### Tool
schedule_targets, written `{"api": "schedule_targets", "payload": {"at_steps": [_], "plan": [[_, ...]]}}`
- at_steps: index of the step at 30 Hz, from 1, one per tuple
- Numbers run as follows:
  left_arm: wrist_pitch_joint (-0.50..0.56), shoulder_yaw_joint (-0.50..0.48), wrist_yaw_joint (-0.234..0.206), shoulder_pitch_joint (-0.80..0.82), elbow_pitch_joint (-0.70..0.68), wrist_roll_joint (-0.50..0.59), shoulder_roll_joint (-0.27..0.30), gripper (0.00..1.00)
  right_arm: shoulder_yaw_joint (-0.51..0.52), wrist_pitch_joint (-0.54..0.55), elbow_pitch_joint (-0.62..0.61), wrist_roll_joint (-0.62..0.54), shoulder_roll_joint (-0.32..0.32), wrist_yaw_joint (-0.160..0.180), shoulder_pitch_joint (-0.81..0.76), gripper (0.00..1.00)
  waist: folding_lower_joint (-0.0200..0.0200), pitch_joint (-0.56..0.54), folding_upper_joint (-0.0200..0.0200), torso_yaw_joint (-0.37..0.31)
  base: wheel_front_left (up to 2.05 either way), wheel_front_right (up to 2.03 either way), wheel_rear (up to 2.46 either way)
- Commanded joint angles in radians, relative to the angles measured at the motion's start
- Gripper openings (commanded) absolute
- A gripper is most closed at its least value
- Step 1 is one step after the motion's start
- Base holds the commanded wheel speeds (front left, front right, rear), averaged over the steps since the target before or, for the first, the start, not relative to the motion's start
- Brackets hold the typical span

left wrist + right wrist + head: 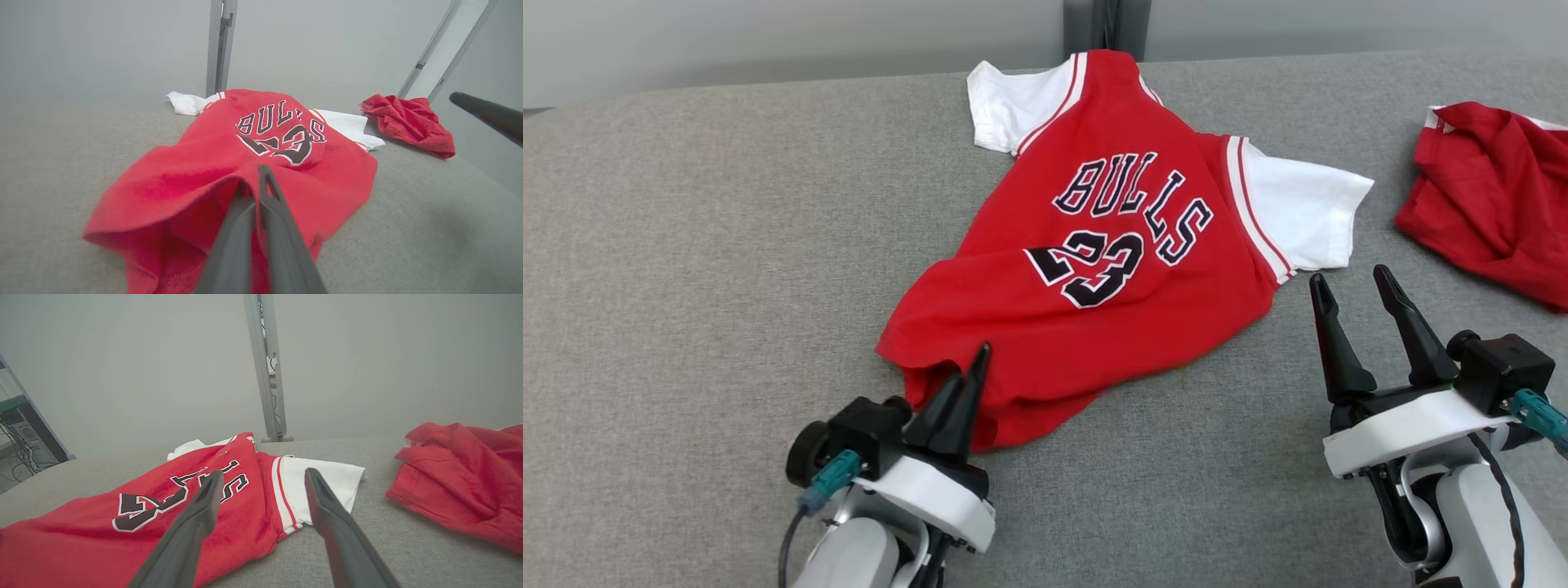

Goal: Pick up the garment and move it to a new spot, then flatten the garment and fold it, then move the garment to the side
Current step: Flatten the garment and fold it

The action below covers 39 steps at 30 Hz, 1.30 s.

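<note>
At the near-left corner of the jersey's hem, my left pincer is closed, its two fingers pressed together on a fold of red cloth. In the left wrist view the hem bunches around the fingers, so I judge this a real pinch on the fabric, though a thin one.

The jersey lies face up in the middle of the counter. Its long axis runs from that hem, nearest me, up to the collar at the counter's far edge, leaning slightly to the right as it goes. One white sleeve reaches toward the left, the other toward the right.

My right pincer stands wide open, near the jersey's right armpit and the right sleeve, touching neither. It is the arm closer to that side, so a matching grip there is what an even lift calls for.

A second red garment sits crumpled at the counter's right edge, well apart from the jersey.
</note>
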<state>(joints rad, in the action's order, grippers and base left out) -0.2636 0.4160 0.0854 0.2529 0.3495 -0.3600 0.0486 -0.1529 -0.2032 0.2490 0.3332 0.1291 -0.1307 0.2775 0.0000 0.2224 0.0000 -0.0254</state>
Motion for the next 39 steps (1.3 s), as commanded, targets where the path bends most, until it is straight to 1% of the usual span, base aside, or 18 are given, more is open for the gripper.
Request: {"api": "schedule_targets", "payload": {"at_steps": [1,8,9,12,20,25,29,34,39], "plan": [[-0.001,-0.024,-0.001,-0.004,-0.019,0.008,0.005,0.0,0.003,-0.006,0.006,0.002,0.001,0.0,0.004,1.0,0.0,-0.005,0.0,0.005,0.0,0.0,0.0],[-0.001,-0.136,0.003,0.004,-0.104,0.031,0.005,0.0,-0.002,-0.006,0.012,-0.002,-0.004,0.0,0.011,1.0,0.0,-0.015,0.0,0.019,0.0,0.0,0.0],[-0.001,-0.136,0.003,0.004,-0.104,0.031,0.005,0.0,-0.002,-0.006,0.012,-0.002,-0.004,0.0,0.011,1.0,0.0,-0.015,0.0,0.019,0.0,0.0,0.0],[-0.001,-0.18,0.008,0.025,-0.129,0.044,0.004,0.0,-0.005,-0.007,0.015,-0.003,-0.006,0.0,0.013,1.0,0.0,-0.017,0.0,0.021,0.0,0.0,0.0],[-0.001,-0.251,0.022,0.098,-0.107,0.079,0.009,0.0,-0.021,-0.008,0.02,-0.002,-0.007,0.0,0.021,1.0,0.0,-0.007,0.0,0.009,0.0,0.0,0.0],[0.0,-0.253,0.026,0.172,-0.012,0.103,0.021,0.0,-0.031,-0.011,0.023,0.002,-0.004,0.0,0.027,1.0,0.0,0.004,0.0,-0.006,0.0,0.0,0.0],[0.009,-0.251,0.019,0.262,0.115,0.112,0.032,0.0,-0.044,-0.011,0.024,0.005,-0.007,0.0,0.041,1.0,0.0,0.018,0.0,-0.026,0.0,0.0,0.0],[0.011,-0.254,0.015,0.394,0.275,0.124,0.06,0.0,-0.07,-0.013,0.026,0.007,-0.014,0.0,0.063,1.0,0.0,0.043,0.0,-0.065,0.0,0.0,0.0],[0.022,-0.261,-0.006,0.516,0.445,0.138,0.094,0.0,-0.094,-0.019,0.033,0.01,-0.024,0.0,0.08,1.0,0.0,0.075,0.0,-0.11,0.0,0.0,0.0]]}}
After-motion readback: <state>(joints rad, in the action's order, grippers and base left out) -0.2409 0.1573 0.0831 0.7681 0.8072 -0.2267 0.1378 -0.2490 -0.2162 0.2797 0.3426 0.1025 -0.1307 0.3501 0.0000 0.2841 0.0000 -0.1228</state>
